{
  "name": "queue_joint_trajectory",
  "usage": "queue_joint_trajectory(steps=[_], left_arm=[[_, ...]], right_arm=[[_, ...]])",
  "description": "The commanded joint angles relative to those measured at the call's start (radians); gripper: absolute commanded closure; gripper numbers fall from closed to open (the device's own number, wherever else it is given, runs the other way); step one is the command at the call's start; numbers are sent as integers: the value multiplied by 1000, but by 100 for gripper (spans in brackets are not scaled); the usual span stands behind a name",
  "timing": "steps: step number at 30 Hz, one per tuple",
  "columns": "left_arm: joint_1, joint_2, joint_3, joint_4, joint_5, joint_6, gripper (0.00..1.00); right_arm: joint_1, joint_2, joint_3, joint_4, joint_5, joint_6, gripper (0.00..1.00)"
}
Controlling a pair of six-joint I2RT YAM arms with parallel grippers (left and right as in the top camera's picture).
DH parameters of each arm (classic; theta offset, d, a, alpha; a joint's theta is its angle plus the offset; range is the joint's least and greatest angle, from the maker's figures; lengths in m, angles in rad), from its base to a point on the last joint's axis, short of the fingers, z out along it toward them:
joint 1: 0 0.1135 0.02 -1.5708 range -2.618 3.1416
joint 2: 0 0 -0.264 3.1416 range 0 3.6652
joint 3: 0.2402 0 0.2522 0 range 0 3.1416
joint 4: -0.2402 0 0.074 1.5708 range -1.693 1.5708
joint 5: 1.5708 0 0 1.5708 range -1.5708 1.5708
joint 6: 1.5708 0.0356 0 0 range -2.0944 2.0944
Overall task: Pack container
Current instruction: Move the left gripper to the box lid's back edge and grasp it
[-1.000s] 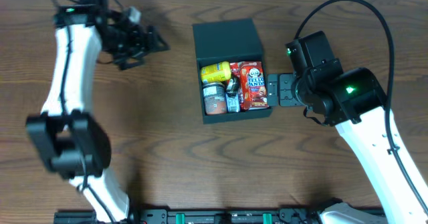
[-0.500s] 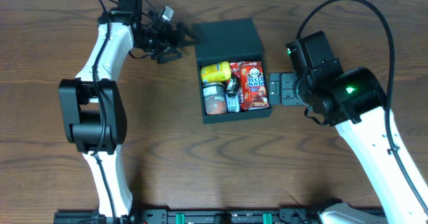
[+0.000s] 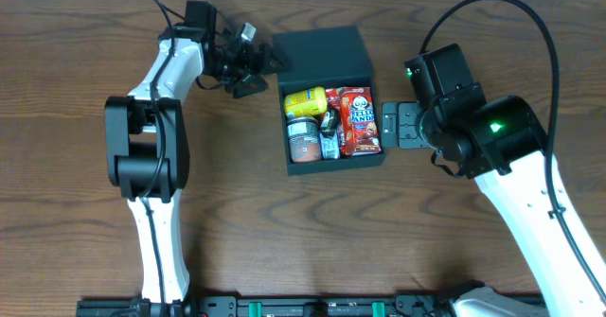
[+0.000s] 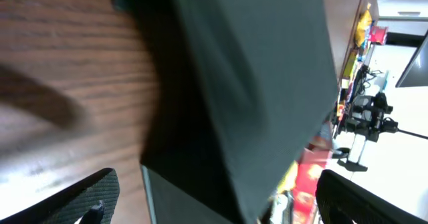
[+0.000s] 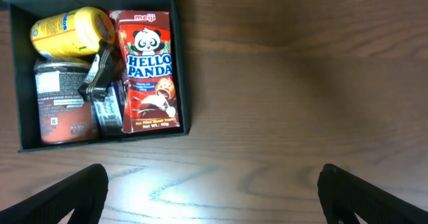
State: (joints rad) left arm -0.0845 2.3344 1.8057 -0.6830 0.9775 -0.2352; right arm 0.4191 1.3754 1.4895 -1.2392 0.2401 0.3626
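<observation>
The dark teal-green container (image 3: 376, 159) stands open at the table's middle, its flat lid (image 3: 320, 58) raised at the far side. Inside lie a yellow can (image 3: 305, 102), a brown jar (image 3: 303, 141), a small dark pack (image 3: 328, 135) and a red Hello Panda box (image 3: 358, 120). My left gripper (image 3: 263, 71) is open at the lid's left edge; in the left wrist view its fingers straddle the lid (image 4: 261, 70). My right gripper (image 3: 388, 128) is open and empty just right of the container. The right wrist view shows the container (image 5: 180, 83) and Hello Panda box (image 5: 148, 70).
Brown wooden table (image 3: 284, 232) all round. A dark rail (image 3: 312, 308) runs along the front edge. Clutter of another workspace shows far off in the left wrist view (image 4: 364, 110).
My left arm has swung right across the table's far side, from the far left to the lid's left edge. The right arm and the container have not moved.
</observation>
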Motion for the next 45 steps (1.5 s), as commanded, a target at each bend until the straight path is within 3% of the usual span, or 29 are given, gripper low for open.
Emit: queue_joint_trajectory(steps=[1,20,31,38,45], left_arm=[[-9,11,-4,34,8,2,5],[-98,16,-4,325,16,-129,5],[-100,14,-4,567,307,-79,5],[-112,-42,-3,493,285,74,5],[-179,-175,-3,116,35,398,5]], right_arm=[[-2,-1,6,1,18,4,1],[-2,-1,6,1,18,7,1],[-2,-1,6,5,43,7,1],[-13,-1,6,7,87,7,1],[-98,-1,6,8,65,7,1]])
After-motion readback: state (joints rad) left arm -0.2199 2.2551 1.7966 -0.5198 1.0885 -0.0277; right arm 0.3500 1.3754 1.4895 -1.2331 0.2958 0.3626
